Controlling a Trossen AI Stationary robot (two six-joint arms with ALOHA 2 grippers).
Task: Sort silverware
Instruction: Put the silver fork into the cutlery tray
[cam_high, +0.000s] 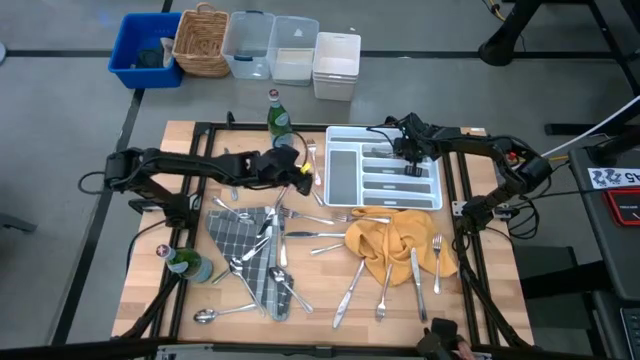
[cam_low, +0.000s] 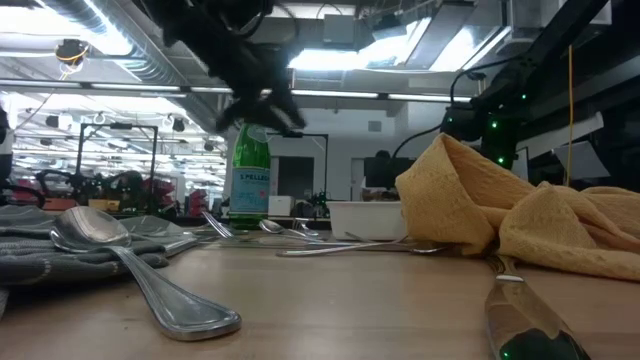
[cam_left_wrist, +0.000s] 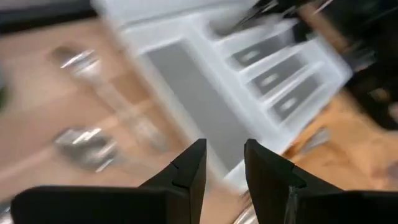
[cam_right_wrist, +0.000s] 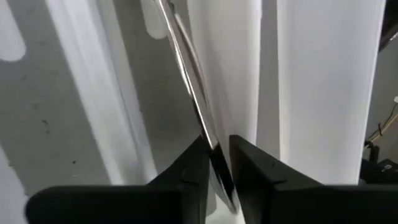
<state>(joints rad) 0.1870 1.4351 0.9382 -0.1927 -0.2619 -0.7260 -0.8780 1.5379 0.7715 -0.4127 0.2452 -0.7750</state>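
Wood desk (cam_high: 500, 290), silverware (cam_high: 262, 262) scattered, tray (cam_high: 342, 176) at back. My right pincer (cam_right_wrist: 216, 163) pinches one utensil (cam_right_wrist: 186, 74) over the tray slots, its axis along them. Left pincer (cam_left_wrist: 222, 165) slightly spread, empty, beside the tray.

even overhead light on the high view, soft shadows. low view backlit by bright ceiling lights (cam_low: 345, 55); near spoon (cam_low: 140, 265) fairly sharp. left wrist view motion-smeared, white tray (cam_left_wrist: 205, 93) w/ streaky edges. right wrist view close, soft.
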